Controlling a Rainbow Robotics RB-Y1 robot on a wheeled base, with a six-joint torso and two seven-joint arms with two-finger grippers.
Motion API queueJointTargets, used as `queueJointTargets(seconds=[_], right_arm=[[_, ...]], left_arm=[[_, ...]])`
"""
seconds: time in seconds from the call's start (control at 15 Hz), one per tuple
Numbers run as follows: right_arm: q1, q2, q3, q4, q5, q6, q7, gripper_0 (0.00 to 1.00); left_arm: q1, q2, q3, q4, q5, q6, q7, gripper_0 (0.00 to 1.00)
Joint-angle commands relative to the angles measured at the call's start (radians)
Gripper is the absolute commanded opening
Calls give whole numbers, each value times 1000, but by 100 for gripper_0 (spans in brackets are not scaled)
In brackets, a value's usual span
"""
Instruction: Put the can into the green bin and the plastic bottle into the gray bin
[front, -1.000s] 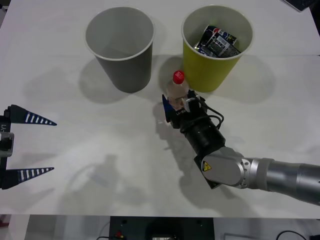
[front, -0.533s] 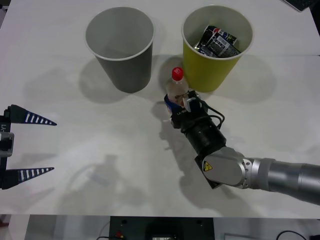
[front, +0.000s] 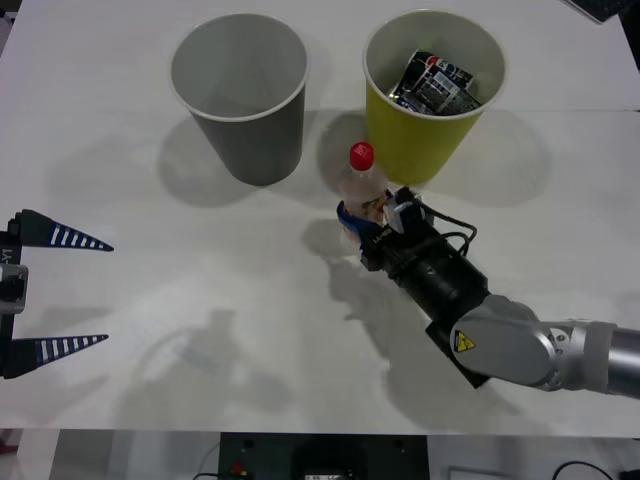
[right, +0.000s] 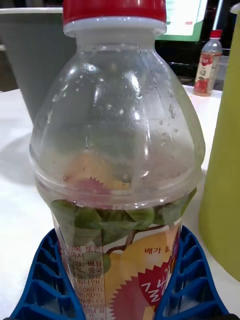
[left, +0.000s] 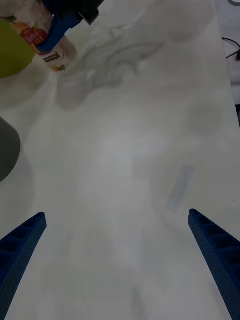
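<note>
While its two blue ribbed fingers (right: 197, 280) press against either side of the plastic bottle (front: 363, 190), the right gripper (front: 362, 218) holds that bottle upright near the middle of the desk (front: 180, 330). In the right wrist view the fingers flank the lower, labelled part of the bottle (right: 117, 165), whose red cap sits at the top and whose clear upper body carries droplets inside. From the front, the red cap stands above the gripper, and the bottle sits just beside the base of the green bin (front: 432, 95), on the side toward the gray bin (front: 242, 95); whether its bottom touches the desk or is lifted I cannot tell. The right arm runs back from the bottle toward the near right edge of the desk.

The green bin stands at the far right, and the can (front: 432, 82) lies tilted inside it, its dark print facing up. The gray bin stands upright to the left of the green one, the two apart, with the bottle in front of the gap between them.

The left gripper (front: 60, 290) hangs at the near left edge of the desk, well apart from everything, its fingers (left: 22, 245) spread wide with nothing between them. In the left wrist view the held bottle (left: 47, 35) and one blue finger of the other gripper appear far off.
</note>
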Motion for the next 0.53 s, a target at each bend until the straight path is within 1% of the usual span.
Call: queueJointTargets(seconds=[0.07, 0.2, 0.33, 0.4, 0.53], right_arm=[[62, -81, -66, -95, 82, -107, 8, 0], [111, -133, -141, -164, 137, -207, 11, 0], [168, -184, -232, -234, 172, -320, 13, 0], [195, -200, -278, -263, 177, -374, 13, 0], [263, -234, -402, -325, 180, -520, 13, 0]], left_arm=[[0, 0, 0, 0, 0, 0, 0, 98], [0, 0, 0, 0, 0, 0, 0, 98], [0, 0, 0, 0, 0, 0, 0, 98], [0, 0, 0, 0, 0, 0, 0, 98], [0, 0, 0, 0, 0, 0, 0, 98]])
